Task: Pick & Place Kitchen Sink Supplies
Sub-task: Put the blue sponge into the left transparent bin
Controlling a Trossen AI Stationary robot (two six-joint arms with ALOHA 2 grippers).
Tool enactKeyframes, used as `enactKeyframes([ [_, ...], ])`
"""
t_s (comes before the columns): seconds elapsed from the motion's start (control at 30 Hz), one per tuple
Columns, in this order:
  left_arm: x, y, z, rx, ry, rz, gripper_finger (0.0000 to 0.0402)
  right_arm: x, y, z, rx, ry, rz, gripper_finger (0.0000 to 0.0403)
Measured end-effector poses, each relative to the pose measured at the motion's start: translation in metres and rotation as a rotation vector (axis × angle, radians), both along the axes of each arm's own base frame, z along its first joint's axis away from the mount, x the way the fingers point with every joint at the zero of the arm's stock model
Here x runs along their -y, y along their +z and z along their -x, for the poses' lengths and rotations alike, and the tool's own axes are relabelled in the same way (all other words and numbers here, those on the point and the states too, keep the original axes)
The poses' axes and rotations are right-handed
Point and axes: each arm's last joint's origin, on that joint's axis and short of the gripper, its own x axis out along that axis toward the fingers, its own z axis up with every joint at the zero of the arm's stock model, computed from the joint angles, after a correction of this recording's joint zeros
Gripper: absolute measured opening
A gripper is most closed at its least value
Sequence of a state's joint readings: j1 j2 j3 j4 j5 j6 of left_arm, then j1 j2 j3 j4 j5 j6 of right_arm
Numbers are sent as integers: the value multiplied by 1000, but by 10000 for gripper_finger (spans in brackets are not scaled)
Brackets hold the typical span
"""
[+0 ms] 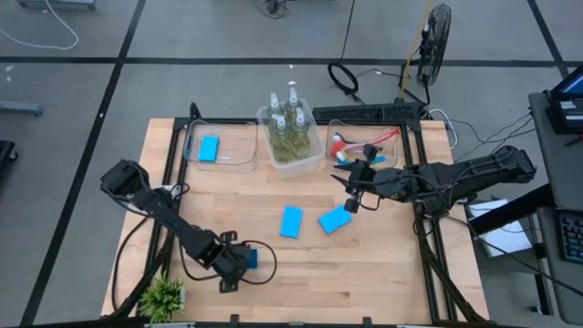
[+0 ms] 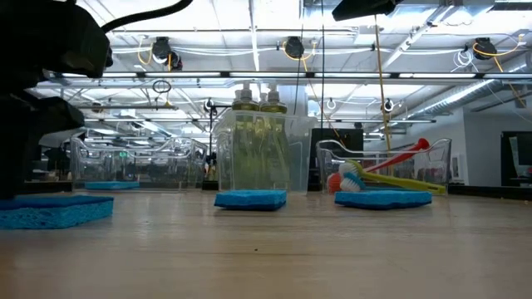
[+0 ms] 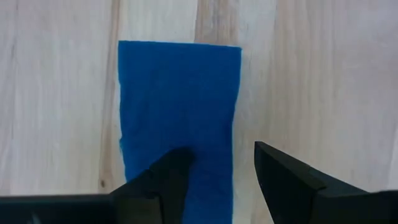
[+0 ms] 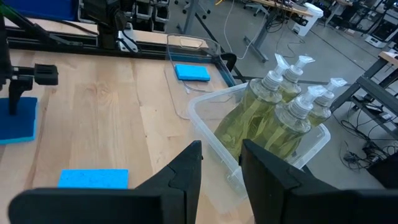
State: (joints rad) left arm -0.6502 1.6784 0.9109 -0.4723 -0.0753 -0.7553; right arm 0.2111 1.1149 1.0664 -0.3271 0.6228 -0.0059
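Note:
A blue sponge (image 3: 177, 93) lies flat on the wooden table near its front left (image 1: 266, 258), also seen in the low view (image 2: 54, 209). My left gripper (image 3: 221, 158) points down over its near end, open. One finger is over the sponge's top and the other is over bare wood beside its long edge. Two more blue sponges (image 1: 291, 221) (image 1: 335, 219) lie flat mid-table. My right gripper (image 4: 222, 152) hangs high above the table's right half (image 1: 346, 185), open with nothing between its fingers. My left gripper comes at the sponge from above, its fingers standing across the sponge's long edge (image 3: 235, 124). Whether the finger (image 3: 177, 168) over the sponge's top touches it, I cannot tell. The sponge lies flat on the table.
Three clear bins stand along the far edge. The left one (image 1: 239, 157) holds a blue sponge (image 1: 209, 148), the middle one (image 1: 314, 162) holds pump bottles (image 1: 290, 128), and the right one (image 1: 392, 146) holds brushes (image 1: 351, 150). A small potted plant (image 1: 164, 296) stands at the front left corner.

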Motion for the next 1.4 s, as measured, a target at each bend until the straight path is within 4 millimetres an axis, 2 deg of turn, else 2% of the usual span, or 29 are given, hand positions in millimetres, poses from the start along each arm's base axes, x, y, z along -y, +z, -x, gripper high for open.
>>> enactKeyframes([
  [0.47,3,-30,-3,-55,-21,-129,178,0,0,0,-2,2,4,100],
  [0.57,2,-31,-2,-54,25,-151,140,0,0,0,-2,2,4,100],
  [0.77,1,-30,-1,-66,65,-145,20,0,0,0,-3,2,5,100],
  [0.93,0,-30,-1,-84,141,-120,17,0,0,0,-2,2,4,100],
  [1.03,0,-23,-2,-99,146,-110,8,0,0,0,-2,2,5,100],
  [1.17,-3,-3,-2,-60,162,-72,6,0,0,0,-2,2,5,100],
  [1.4,-17,57,3,108,218,92,5,0,0,0,-2,2,4,100],
])
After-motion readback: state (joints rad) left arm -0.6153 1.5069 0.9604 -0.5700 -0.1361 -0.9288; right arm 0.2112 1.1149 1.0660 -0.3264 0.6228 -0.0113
